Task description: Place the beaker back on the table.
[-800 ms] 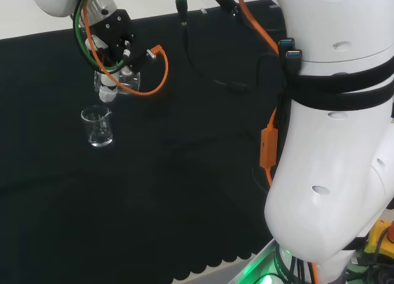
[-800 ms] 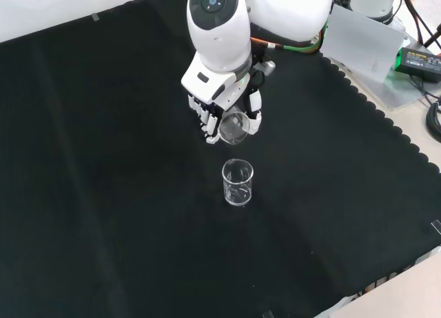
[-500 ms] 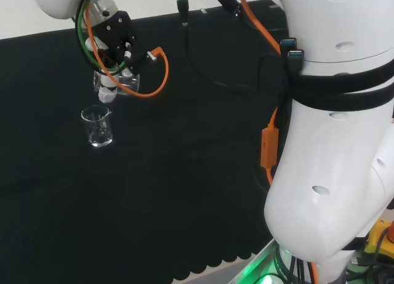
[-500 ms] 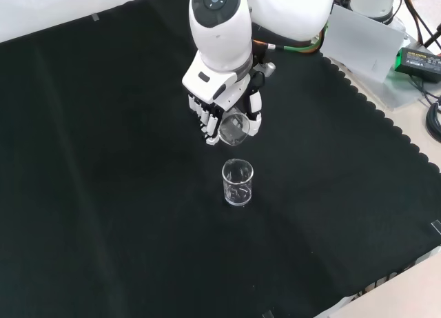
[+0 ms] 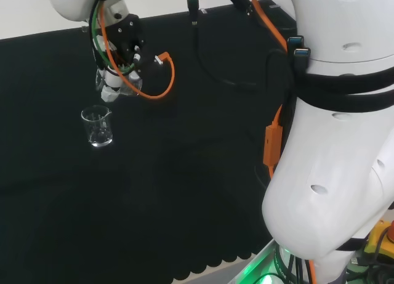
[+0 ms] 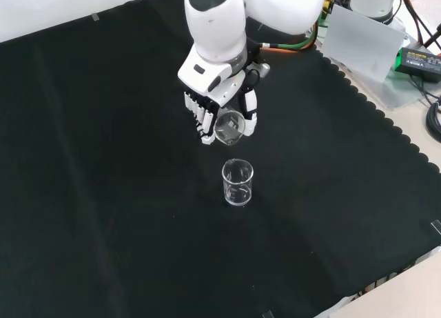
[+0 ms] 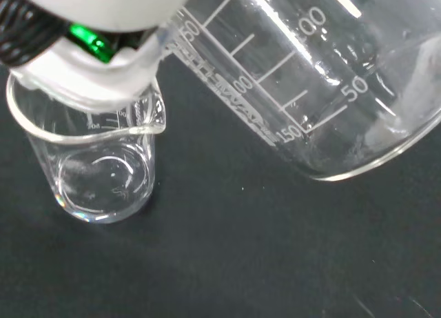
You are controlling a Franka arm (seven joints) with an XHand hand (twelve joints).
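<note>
My hand hangs above the black cloth with its fingers and thumb curled round a clear glass beaker. The held beaker is tilted, its mouth facing the front camera. In the wrist view the held beaker is close and large, with printed scale marks on its wall. A second clear beaker stands upright on the cloth just in front of the hand. In the head view this standing beaker is below and left of the hand. It looks empty in the wrist view.
The black cloth spreads wide around both beakers. Its scalloped edge runs along the right in the front view, with a grey plate and cables beyond. An orange cable loops beside the hand.
The hand with the tilted beaker has shifted only very slightly sideways, at about the same height. The standing beaker has not moved.
</note>
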